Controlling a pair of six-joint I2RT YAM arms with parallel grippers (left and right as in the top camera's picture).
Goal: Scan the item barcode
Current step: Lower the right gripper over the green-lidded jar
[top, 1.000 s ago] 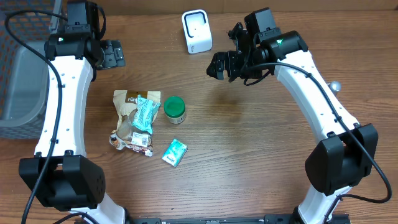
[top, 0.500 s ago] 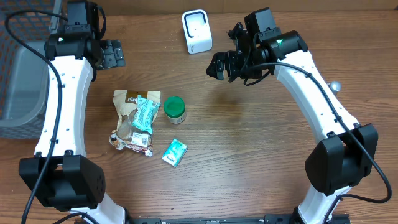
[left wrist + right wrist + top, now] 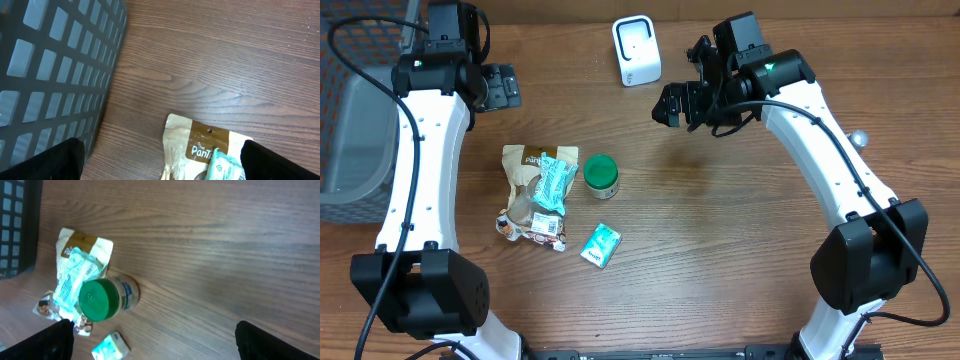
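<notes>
Pouch (image 3: 190, 142), label "The Pan…"

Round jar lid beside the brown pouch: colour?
Green; the jar lid shows best in right wrist view.

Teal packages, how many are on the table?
2. One teal packet lies across the brown pouch; a smaller teal box sits alone, below the green-lidded jar in the overhead view. Others could hide under the pouch.
</notes>
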